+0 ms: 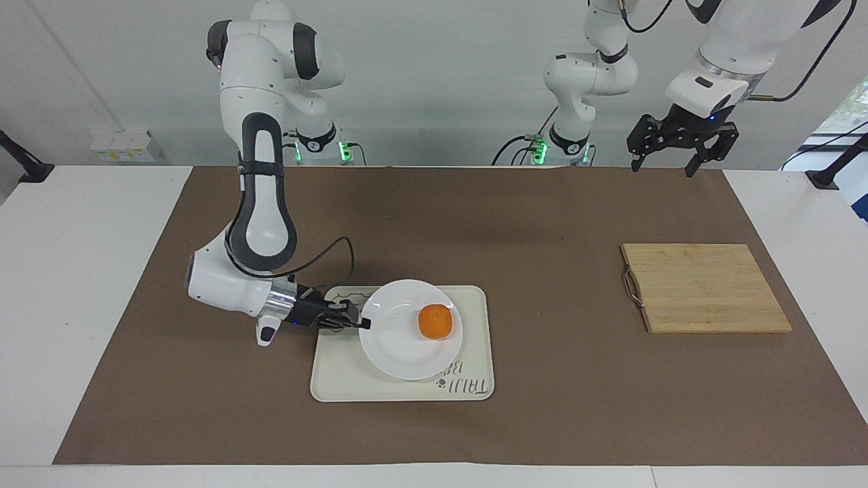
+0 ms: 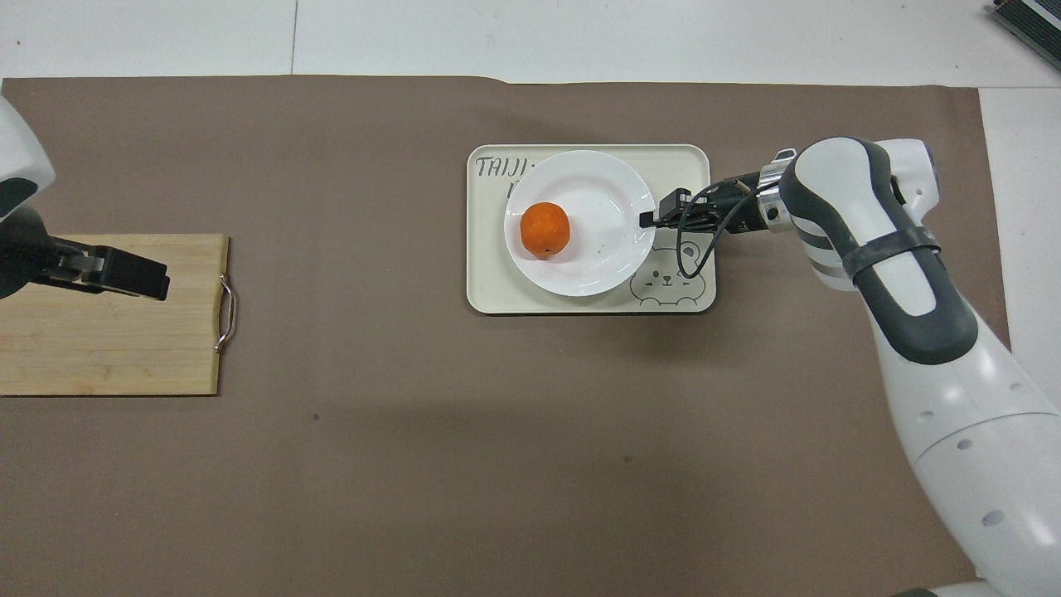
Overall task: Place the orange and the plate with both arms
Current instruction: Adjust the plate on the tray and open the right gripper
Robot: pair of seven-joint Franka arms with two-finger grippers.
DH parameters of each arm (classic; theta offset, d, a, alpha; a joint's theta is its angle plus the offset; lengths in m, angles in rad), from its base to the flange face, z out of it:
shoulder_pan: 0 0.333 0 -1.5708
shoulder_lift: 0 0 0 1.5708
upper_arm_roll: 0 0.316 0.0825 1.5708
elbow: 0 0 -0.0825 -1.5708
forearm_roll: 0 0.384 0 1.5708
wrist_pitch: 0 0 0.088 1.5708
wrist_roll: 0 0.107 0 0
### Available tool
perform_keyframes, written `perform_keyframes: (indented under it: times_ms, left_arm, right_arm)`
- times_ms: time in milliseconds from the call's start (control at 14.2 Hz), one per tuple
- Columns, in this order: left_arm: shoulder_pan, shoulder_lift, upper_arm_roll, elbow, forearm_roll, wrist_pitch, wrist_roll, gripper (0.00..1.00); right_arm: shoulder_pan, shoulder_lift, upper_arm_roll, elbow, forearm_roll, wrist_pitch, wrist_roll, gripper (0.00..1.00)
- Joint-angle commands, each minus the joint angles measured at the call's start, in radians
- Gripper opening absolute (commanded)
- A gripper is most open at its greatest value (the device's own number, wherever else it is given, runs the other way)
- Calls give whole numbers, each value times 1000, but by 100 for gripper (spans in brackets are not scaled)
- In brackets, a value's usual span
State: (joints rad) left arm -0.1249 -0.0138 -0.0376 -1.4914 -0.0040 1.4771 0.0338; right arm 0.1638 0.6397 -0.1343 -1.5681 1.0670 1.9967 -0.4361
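The white plate (image 1: 400,342) (image 2: 598,253) lies flat on the cream bear tray (image 1: 339,374) (image 2: 491,286). The orange (image 1: 435,321) (image 2: 545,230) sits in the plate, toward the left arm's end of it. My right gripper (image 1: 365,323) (image 2: 645,220) reaches in low and slanting down from the right arm's end and is shut on the plate's rim. My left gripper (image 1: 662,168) (image 2: 153,282) hangs open and empty, high over the wooden cutting board (image 1: 705,288) (image 2: 108,348), where the left arm waits.
A brown mat (image 1: 529,224) covers the table's middle. The cutting board, with a metal handle (image 1: 630,286), lies at the left arm's end. A black cable (image 1: 339,251) loops from the right wrist over the tray's corner.
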Motion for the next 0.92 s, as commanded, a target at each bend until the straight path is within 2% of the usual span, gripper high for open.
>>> perform_keyframes:
  times_ms: [0,71,141,282,423,846]
  left_arm:
    - [13,-18,-12,-21,16,6,-5,100]
    - [13,-18,-12,-21,16,6,-5,100]
    - [13,-18,-12,-20,16,6,-5,100]
    - [13,-18,-12,-21,16,6,-5,100]
    - [13,-18,-12,-21,16,6,-5,100]
    - [13,-18,-12,-20,16,6,-5,100]
  right_arm:
    - [-7,11,4,11,-85,17,-20,46]
    - [-9,8,2,11,-94,17,-20,95]
    - [-12,2,2,11,-94,17,-20,100]
    - [-6,-6,-5,10,-99,19,-9,100]
    - [-1,-34,-10,10,-160,27,11,100]
    - [0,-153,-10,8,-572,45,225,100]
